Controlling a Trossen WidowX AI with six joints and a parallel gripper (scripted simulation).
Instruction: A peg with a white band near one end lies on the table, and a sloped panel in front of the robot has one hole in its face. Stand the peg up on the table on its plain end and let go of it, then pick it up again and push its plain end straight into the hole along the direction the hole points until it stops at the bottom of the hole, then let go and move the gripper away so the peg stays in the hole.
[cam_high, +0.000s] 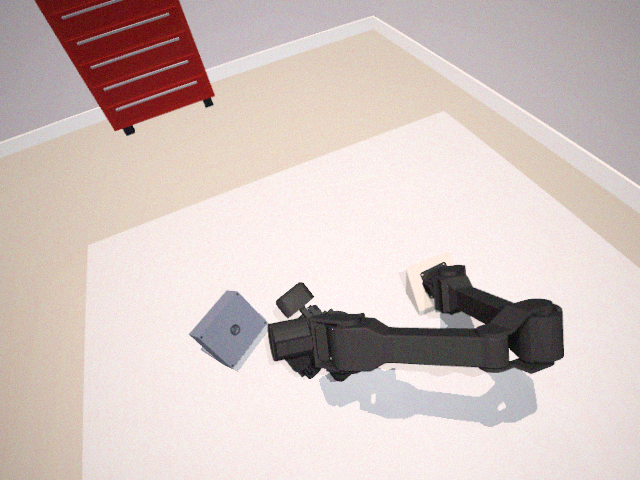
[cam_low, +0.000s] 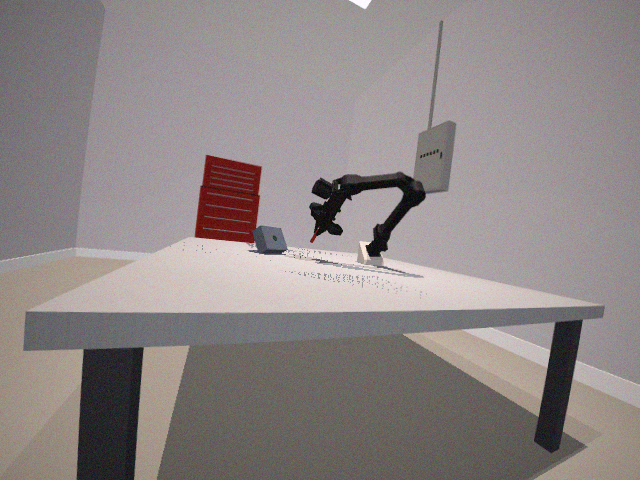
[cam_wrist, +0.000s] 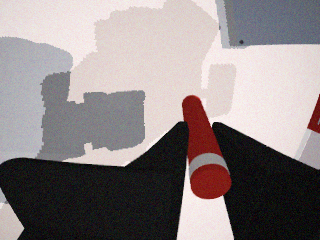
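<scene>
The red peg (cam_low: 314, 236) (cam_wrist: 200, 135) is held in the air above the table, tilted, its plain end pointing down and away from the fingers. Its white band and banded end are nearest the wrist camera. My gripper (cam_wrist: 199, 130) is shut on the peg, with one black finger on each side of it. The blue-grey sloped panel (cam_high: 223, 326) (cam_low: 269, 239) (cam_wrist: 280, 22) stands on the table beyond the gripper. Its single hole (cam_high: 235, 329) (cam_low: 274, 238) shows in the top and exterior views. In the wrist view only a corner of the panel shows, at the top right, without the hole.
The white table (cam_high: 180, 413) (cam_low: 232, 289) carries the arm's pale base block (cam_high: 413, 289) (cam_low: 362, 253). A red drawer cabinet (cam_high: 139, 62) (cam_low: 230, 206) stands beyond the table. The arm's shadows lie on the table top.
</scene>
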